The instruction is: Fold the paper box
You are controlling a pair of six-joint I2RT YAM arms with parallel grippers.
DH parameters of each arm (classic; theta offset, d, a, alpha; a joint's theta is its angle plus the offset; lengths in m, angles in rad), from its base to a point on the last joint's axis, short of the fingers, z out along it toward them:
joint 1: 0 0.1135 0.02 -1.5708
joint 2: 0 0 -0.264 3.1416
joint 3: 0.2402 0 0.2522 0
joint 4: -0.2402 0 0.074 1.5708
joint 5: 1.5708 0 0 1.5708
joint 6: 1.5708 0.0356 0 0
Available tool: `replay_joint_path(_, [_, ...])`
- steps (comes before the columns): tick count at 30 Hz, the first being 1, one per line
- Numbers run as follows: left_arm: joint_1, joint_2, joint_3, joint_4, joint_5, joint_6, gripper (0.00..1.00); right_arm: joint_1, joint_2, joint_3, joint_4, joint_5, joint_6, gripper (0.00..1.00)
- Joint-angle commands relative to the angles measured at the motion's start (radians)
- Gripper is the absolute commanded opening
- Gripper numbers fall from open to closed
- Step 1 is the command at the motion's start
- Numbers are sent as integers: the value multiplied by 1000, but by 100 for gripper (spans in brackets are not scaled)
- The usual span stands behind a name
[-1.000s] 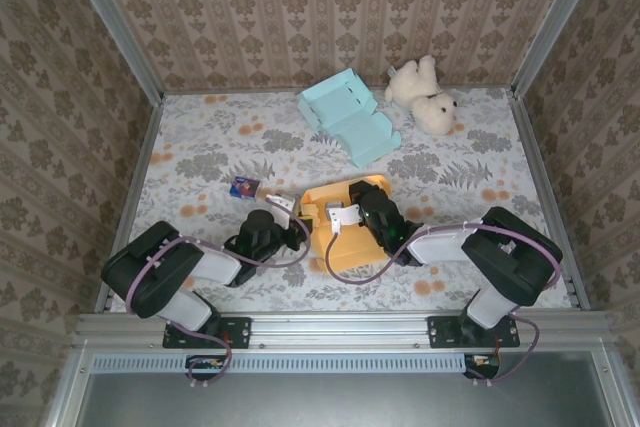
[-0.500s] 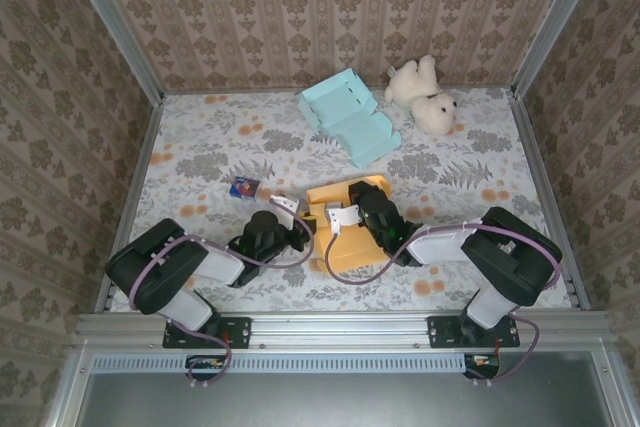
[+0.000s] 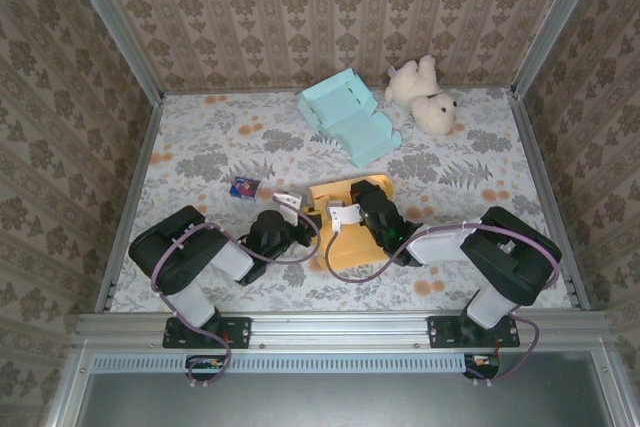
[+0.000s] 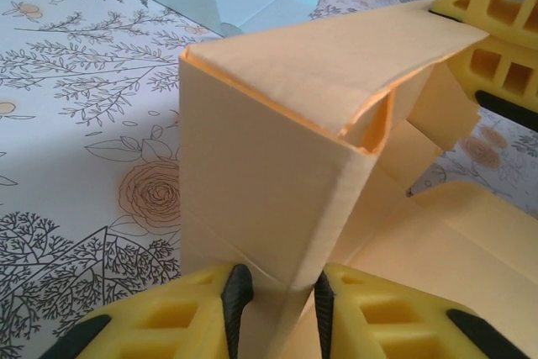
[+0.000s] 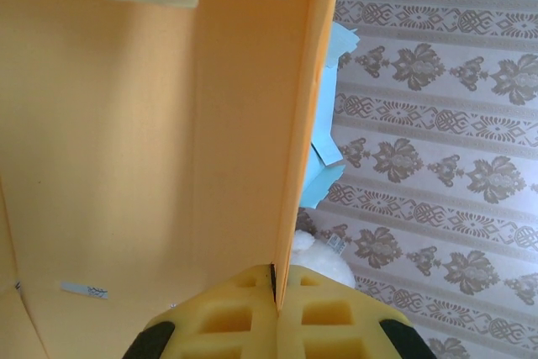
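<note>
orange paper box (image 3: pixel 350 247): on floral table (image 3: pixel 200 147), near front edge, between both arms, partly raised. left gripper (image 4: pixel 280 296): pads part open at a corner fold of box. right gripper (image 5: pixel 276 283): fingers pressed together on one upright wall.

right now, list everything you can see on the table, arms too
orange paper box: 1, orange-yellow, near middle, partly folded
blue paper box: 1, pale blue, far middle, lying open
teddy bear: 1, white, far side, right of the blue paper box
small packet: 1, blue, left of the orange paper box
table: 1, pale floral, under everything
walls: 3, beige patterned, around the table
left gripper: 1, yellow fingers, part open at an upright corner of the orange paper box
right gripper: 1, yellow fingers, shut on one of its walls
</note>
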Motion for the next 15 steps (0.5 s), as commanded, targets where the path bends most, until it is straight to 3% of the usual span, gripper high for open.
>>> replay_joint_path(1, [-10, 10, 41, 56, -44, -9, 33, 20, 33, -12, -79, -48, -11, 0])
replay_joint_path(15, [-35, 75, 83, 82, -167, 17, 34, 28, 40, -8, -90, -45, -10, 0])
